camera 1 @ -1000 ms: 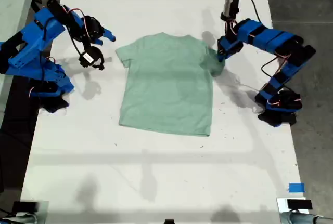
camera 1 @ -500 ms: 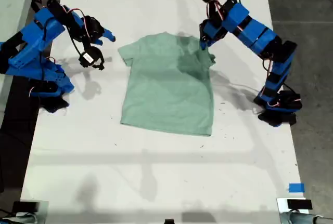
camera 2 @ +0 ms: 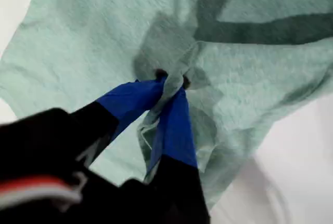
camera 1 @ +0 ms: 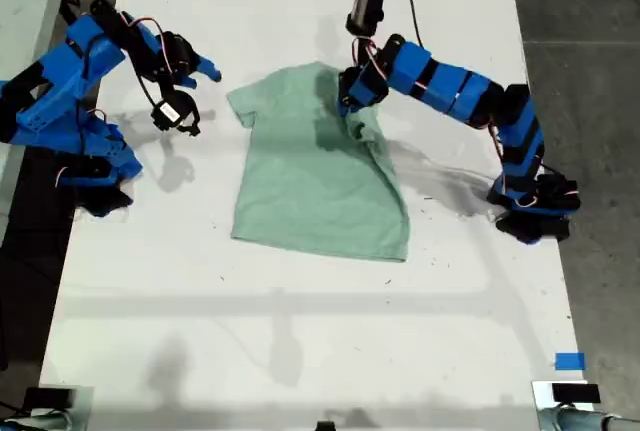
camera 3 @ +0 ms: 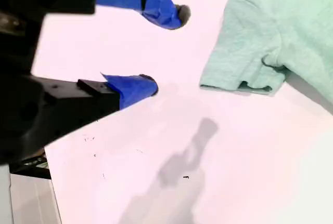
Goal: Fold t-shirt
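In the exterior view you see the t-shirt (camera 1: 315, 176) lying flat on the white table (camera 1: 300, 351), neck away from the camera. My first gripper (camera 1: 347, 101) reaches in from the exterior view's right and carries that side's sleeve over the chest, so the edge there slants inward; this looks like the first sideways fold. My second gripper (camera 1: 190, 91) hovers off the cloth, just beside the other sleeve, probably waiting its turn.

In the first wrist view, the jaws are pinched tight on a bunched pleat of pale mint fabric (camera 2: 171, 86).

In the second wrist view, the fingers (camera 3: 130, 86) stand wide apart, holding nothing, the flat sleeve (camera 3: 244, 57) near them.
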